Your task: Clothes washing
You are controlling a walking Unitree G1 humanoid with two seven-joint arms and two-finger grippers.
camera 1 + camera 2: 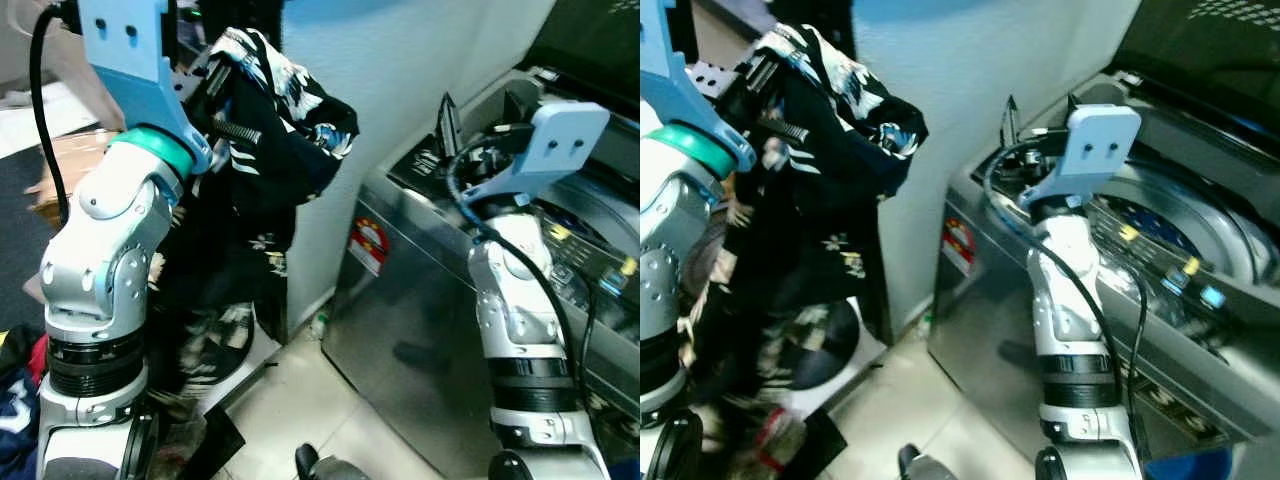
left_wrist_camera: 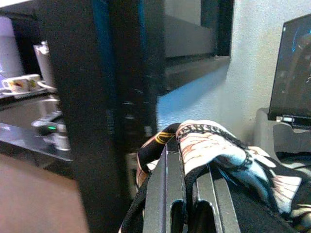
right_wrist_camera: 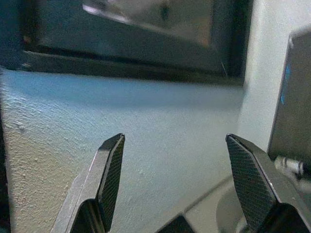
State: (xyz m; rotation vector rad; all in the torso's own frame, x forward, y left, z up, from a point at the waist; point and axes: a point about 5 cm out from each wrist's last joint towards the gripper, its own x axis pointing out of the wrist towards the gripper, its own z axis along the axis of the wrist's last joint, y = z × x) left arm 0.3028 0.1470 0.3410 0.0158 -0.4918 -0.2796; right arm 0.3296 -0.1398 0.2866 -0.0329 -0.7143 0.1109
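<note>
A black garment with a white and yellow print (image 1: 270, 130) hangs from my left gripper (image 2: 187, 145), which is shut on its top fold and held high at the left, beside the white wall. The cloth drapes down past my left arm toward the floor. To the right stands a silver top-loading washing machine (image 1: 400, 300) with its dark lid (image 1: 1210, 50) raised and its drum opening (image 1: 1180, 215) showing. My right gripper (image 3: 175, 141) is open and holds nothing. It is raised over the machine's back left corner, with its fingers (image 1: 447, 112) pointing at the wall.
A white wall corner (image 1: 400, 70) juts out between the garment and the machine. Pale floor tiles (image 1: 290, 400) lie below it, with a small bottle (image 1: 318, 325) at the wall's foot. More clothes (image 1: 20, 400) lie at the far left, with a cardboard box (image 1: 70, 160) behind them.
</note>
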